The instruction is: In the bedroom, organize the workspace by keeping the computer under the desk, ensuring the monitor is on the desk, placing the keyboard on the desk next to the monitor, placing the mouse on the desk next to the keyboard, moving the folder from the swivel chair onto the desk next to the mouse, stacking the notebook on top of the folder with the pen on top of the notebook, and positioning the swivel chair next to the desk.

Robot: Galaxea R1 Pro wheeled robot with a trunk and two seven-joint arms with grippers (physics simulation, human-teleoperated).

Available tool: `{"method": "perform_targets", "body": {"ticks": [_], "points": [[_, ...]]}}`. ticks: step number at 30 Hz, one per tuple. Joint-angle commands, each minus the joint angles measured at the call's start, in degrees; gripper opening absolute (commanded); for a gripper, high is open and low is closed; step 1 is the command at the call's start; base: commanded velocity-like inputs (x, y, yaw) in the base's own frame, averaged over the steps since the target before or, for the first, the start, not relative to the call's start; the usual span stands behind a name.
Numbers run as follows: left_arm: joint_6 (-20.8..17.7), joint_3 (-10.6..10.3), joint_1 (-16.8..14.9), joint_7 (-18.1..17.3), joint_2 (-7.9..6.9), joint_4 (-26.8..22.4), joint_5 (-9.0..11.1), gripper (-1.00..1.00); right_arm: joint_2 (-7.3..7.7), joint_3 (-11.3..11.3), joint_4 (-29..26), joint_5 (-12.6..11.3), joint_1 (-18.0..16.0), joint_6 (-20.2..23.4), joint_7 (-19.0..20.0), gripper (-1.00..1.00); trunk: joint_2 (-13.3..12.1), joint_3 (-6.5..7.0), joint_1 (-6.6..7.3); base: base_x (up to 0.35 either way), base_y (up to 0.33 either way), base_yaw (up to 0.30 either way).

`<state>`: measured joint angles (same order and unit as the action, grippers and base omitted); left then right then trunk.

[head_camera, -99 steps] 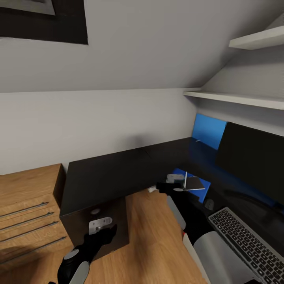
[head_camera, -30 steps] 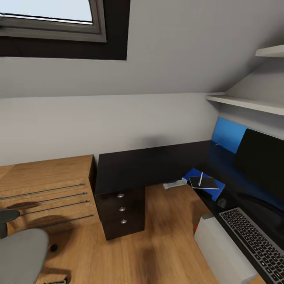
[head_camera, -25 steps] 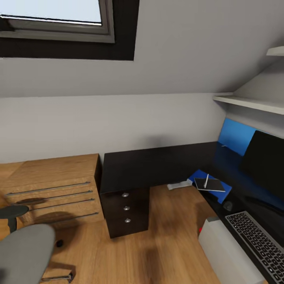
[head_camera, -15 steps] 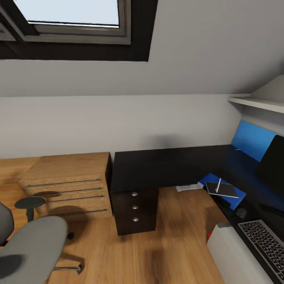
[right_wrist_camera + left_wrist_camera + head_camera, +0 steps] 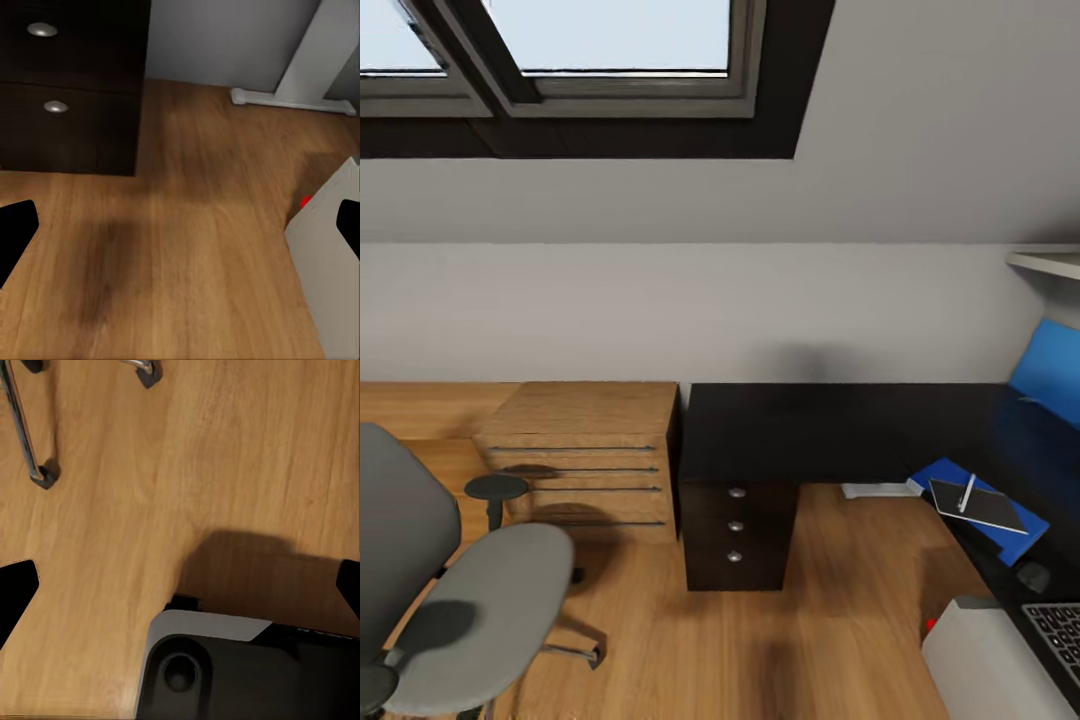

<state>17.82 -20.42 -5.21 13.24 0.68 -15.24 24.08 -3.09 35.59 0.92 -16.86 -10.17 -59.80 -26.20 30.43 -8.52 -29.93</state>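
The black desk (image 5: 810,430) runs along the wall and turns toward me at the right. On that arm lies the blue folder (image 5: 937,471), with the dark notebook (image 5: 988,511) on it and the pale pen (image 5: 966,494) on top. Nearer me sit the mouse (image 5: 1033,576) and a corner of the keyboard (image 5: 1062,632). The pale computer (image 5: 985,662) stands on the floor under the desk edge. The grey swivel chair (image 5: 480,610) stands at lower left, apart from the desk. My left gripper (image 5: 180,592) hangs open over bare floor. My right gripper (image 5: 180,232) is open above floor beside the computer (image 5: 330,255). The monitor is out of view.
A light wooden drawer unit (image 5: 585,455) stands against the desk's black drawer unit (image 5: 738,525). The white T-foot leg (image 5: 307,75) rises behind the floor gap. Chair castors (image 5: 45,474) lie close to my left gripper. A roof window (image 5: 610,35) is overhead.
The camera has swung left and back: the desk slid right, the monitor left the picture, the chair came in. Both arms, seen earlier near the desk, have dropped out of the head view.
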Motion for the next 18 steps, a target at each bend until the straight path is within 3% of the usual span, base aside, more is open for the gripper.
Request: {"method": "perform_targets", "body": {"ticks": [1,18], "points": [[0.2,-0.5,-0.1,0.4,-0.04,0.0,0.3,1.00,0.07,0.5,0.1,-0.4,0.0,-0.2,-0.2,1.00,0.1,-0.10,-0.02,0.000,0.000,0.279],[0.3,-0.4,-0.1,0.4,-0.39,-0.1,0.3,1.00,0.24,0.7,-0.3,-0.3,0.0,-0.2,0.0,1.00,0.1,0.25,-0.02,0.000,0.000,0.260]]}}
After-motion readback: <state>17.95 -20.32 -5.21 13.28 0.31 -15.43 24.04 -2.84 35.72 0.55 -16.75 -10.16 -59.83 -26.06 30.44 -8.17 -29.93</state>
